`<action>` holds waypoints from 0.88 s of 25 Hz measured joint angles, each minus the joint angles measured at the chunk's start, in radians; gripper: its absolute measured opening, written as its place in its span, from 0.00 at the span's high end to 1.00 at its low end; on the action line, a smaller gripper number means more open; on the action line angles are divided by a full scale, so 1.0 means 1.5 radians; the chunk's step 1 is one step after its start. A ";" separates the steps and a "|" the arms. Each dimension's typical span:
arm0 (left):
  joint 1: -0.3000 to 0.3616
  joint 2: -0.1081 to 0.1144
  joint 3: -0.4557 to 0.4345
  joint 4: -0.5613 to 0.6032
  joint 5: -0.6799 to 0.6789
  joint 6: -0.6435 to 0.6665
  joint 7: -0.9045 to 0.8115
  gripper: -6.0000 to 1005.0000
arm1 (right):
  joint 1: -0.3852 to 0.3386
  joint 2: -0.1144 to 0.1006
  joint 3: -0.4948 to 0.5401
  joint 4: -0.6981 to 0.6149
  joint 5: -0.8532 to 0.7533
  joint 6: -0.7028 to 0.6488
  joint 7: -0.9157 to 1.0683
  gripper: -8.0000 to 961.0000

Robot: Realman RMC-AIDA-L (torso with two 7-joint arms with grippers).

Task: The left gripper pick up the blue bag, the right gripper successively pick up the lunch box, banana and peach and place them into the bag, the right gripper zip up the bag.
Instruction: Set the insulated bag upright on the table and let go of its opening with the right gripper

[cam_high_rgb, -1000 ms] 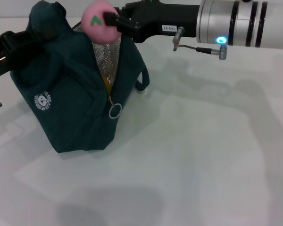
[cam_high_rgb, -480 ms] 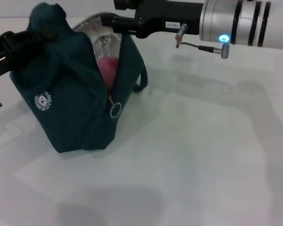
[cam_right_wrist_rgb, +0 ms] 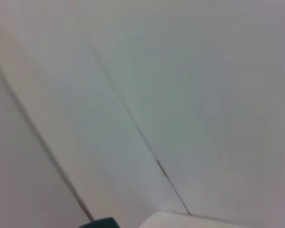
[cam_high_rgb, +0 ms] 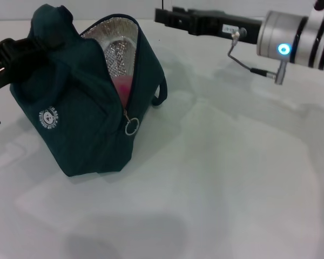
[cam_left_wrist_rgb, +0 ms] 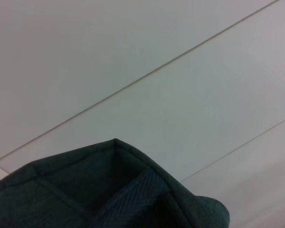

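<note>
two grippers show in the head view, one at each far side of the white table. at the far-left edge the left gripper comes in black and low, its fingers closed on the upper left part of the blue bag, pinching the fabric near the bag's bunched top handle. the bag stands on the left half of the table, its base on the surface, its round white logo facing the near-left corner. the left wrist view shows only a dark teal fold of that bag against the pale wall panels.

the bag's mouth gapes upward and toward the right, unzipped, with the silver quilted lining exposed. deep in the opening the peach shows as a pink patch, resting inside the bag against the lining. just below it the metal ring zip pull hangs at the lower end of the open zipper. a loop handle sticks out on the bag's right side, touching the table.

toward the far-right corner the right gripper reaches in above the table, apart from the bag and beside its open mouth, holding nothing; whether its fingers are apart or together cannot be told. behind it the silver wrist carries a lit blue indicator.
</note>
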 joint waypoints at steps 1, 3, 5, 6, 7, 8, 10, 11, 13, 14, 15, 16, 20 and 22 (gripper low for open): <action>0.000 0.000 0.000 0.000 0.000 0.000 0.000 0.95 | -0.002 0.000 0.000 0.005 0.000 0.000 0.014 0.38; 0.000 0.000 0.000 -0.003 0.000 0.001 0.000 0.95 | -0.002 0.002 -0.001 0.021 -0.001 0.000 0.040 0.38; 0.000 0.000 0.002 -0.006 0.000 0.001 0.000 0.95 | 0.004 0.006 -0.006 0.037 -0.001 0.000 0.053 0.39; 0.000 0.000 0.002 -0.006 0.000 0.001 0.000 0.95 | 0.007 0.008 -0.009 0.043 0.000 0.000 0.059 0.39; 0.000 -0.001 0.004 -0.006 0.000 0.001 0.001 0.95 | 0.011 0.009 -0.014 0.049 0.001 -0.001 0.065 0.39; 0.000 -0.001 0.004 -0.006 0.000 0.001 0.002 0.95 | 0.013 0.010 -0.021 0.053 0.004 -0.003 0.069 0.39; -0.001 -0.002 0.005 -0.006 0.000 0.002 0.004 0.95 | 0.015 0.010 -0.036 0.055 0.013 -0.005 0.071 0.39; -0.001 -0.003 0.005 -0.006 0.000 0.002 0.004 0.95 | 0.015 0.011 -0.046 0.054 0.021 -0.005 0.073 0.39; -0.002 -0.004 0.006 -0.006 0.000 0.002 0.004 0.95 | 0.016 0.011 -0.066 0.053 0.039 -0.005 0.076 0.39; -0.002 -0.004 0.006 -0.006 0.000 0.002 0.004 0.95 | 0.018 0.011 -0.072 0.053 0.046 -0.005 0.077 0.39; -0.001 -0.004 0.006 -0.006 0.001 0.003 0.004 0.95 | 0.019 0.011 -0.075 0.053 0.049 -0.004 0.077 0.39; -0.001 -0.005 0.006 -0.006 0.001 0.004 0.005 0.95 | 0.021 0.011 -0.077 0.052 0.051 -0.003 0.077 0.39; 0.000 -0.011 0.008 -0.006 0.005 0.005 0.005 0.95 | 0.026 0.011 -0.077 0.057 0.051 0.001 0.077 0.39; 0.000 -0.014 0.014 -0.006 0.005 0.006 0.005 0.95 | 0.026 0.011 -0.079 0.060 0.051 0.005 0.078 0.39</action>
